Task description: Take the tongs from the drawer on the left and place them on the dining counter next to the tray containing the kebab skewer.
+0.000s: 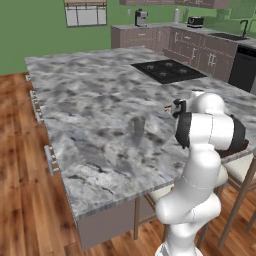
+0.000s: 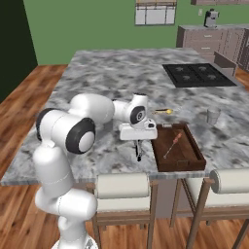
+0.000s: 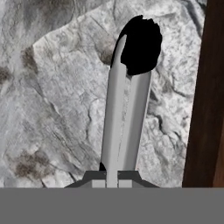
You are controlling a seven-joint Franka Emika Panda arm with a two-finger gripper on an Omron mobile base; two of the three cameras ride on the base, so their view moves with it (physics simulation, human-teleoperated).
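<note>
My gripper [image 2: 138, 142] is shut on the tongs [image 2: 139, 151], which hang straight down from the fingers over the dining counter [image 2: 107, 78]. In the hand view the silvery tongs [image 3: 124, 113] run away from my gripper [image 3: 111, 178] to a black end close to the marble [image 3: 52, 87]; whether it touches I cannot tell. The dark wooden tray [image 2: 156, 148] lies just right of the tongs, near the counter's front edge, and holds the kebab skewer [image 2: 172, 143]. Its brown wall [image 3: 205, 109] stands at the right of the hand view.
A glass [image 2: 212, 115] stands right of the tray, and a small yellow-tipped utensil [image 2: 163, 111] lies behind it. A black cooktop [image 2: 199, 75] sits further back. Bar handles [image 1: 50, 160] line the island's left side. Stools [image 2: 121, 186] stand under the front edge.
</note>
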